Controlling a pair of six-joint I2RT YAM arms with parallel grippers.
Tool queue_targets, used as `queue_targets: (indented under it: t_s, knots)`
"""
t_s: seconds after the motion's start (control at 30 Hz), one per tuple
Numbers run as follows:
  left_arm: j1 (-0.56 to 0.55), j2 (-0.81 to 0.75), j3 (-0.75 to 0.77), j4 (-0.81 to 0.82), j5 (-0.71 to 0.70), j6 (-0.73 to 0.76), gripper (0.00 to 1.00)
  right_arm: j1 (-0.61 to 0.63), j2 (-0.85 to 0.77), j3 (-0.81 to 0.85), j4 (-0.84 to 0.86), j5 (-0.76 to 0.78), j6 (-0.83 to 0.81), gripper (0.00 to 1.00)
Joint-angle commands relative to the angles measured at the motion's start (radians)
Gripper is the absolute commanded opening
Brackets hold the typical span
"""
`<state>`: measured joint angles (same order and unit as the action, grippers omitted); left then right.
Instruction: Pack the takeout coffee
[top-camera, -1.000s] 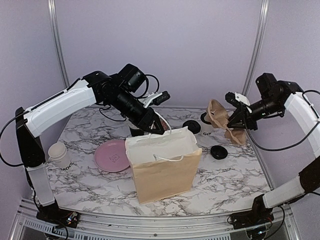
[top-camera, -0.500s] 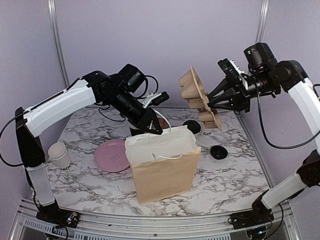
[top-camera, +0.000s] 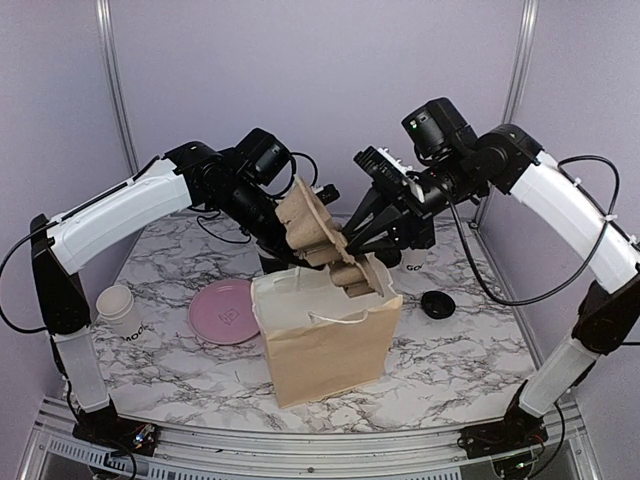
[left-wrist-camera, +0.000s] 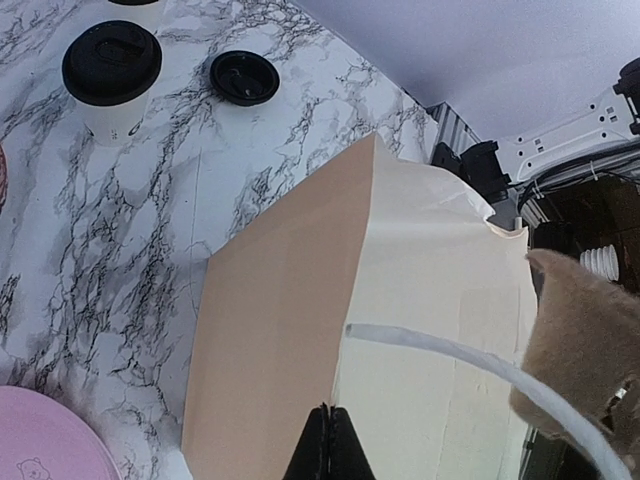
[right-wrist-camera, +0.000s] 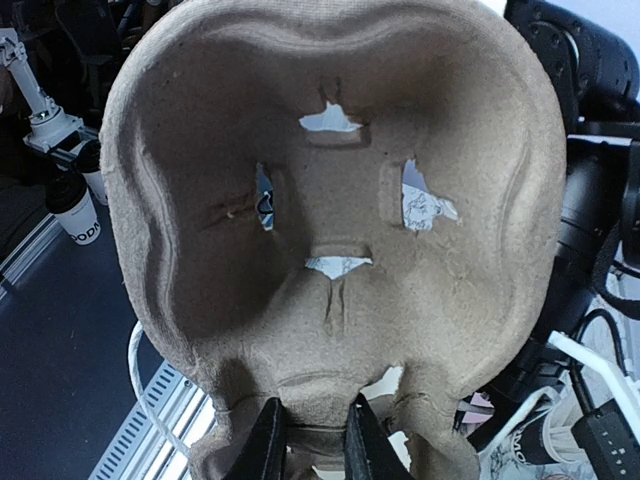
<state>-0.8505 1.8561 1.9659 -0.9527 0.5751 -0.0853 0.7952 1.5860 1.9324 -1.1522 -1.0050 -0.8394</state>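
A brown paper bag (top-camera: 325, 340) stands open mid-table. My left gripper (left-wrist-camera: 330, 440) is shut on its back rim, where the brown outside meets the cream inside (left-wrist-camera: 440, 300). In the top view the carrier hides that gripper. My right gripper (right-wrist-camera: 308, 440) is shut on the middle of a brown pulp cup carrier (top-camera: 318, 235), tilted steeply with its lower end at the bag mouth. The carrier (right-wrist-camera: 330, 200) fills the right wrist view. The takeout coffee (left-wrist-camera: 112, 75), a white cup with a black lid, stands on the marble beyond the bag. Under the right arm a white lettered cup (top-camera: 411, 261) shows.
A loose black lid (top-camera: 437, 304) lies right of the bag, also seen as the lid (left-wrist-camera: 243, 77) near the coffee. A pink plate (top-camera: 228, 311) lies left of the bag. A lidless white cup (top-camera: 120, 310) stands at the far left. The bag's white handle (left-wrist-camera: 450, 355) arches over its mouth.
The right arm has swung the carrier from the right side up and across to the bag mouth. The left gripper's jaws have closed on the bag rim.
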Motion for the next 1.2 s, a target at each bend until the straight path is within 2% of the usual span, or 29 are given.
queue_targets:
  t_s: [0.0,0.27,0.53,0.7,0.9,1.17]
  knots:
    - [0.002,-0.006,0.001,-0.026,0.05,0.02,0.0,0.018,0.043,-0.004,0.009,-0.048,-0.017,0.17]
    - [0.002,0.025,0.01,-0.026,0.106,0.03,0.0,0.022,0.059,-0.05,0.025,-0.05,-0.03,0.17]
    - [0.002,0.035,0.025,-0.025,0.137,0.037,0.0,0.027,0.046,-0.145,0.08,0.032,-0.025,0.17]
    - [0.002,0.045,0.025,-0.026,0.143,0.034,0.0,0.065,0.048,-0.161,0.086,0.133,0.006,0.17]
    - [0.002,0.06,0.045,-0.026,0.134,0.015,0.0,0.135,0.064,-0.149,0.018,0.367,0.005,0.17]
    - [0.002,0.065,0.066,-0.026,0.109,0.004,0.0,0.136,0.061,-0.166,-0.039,0.419,0.012,0.16]
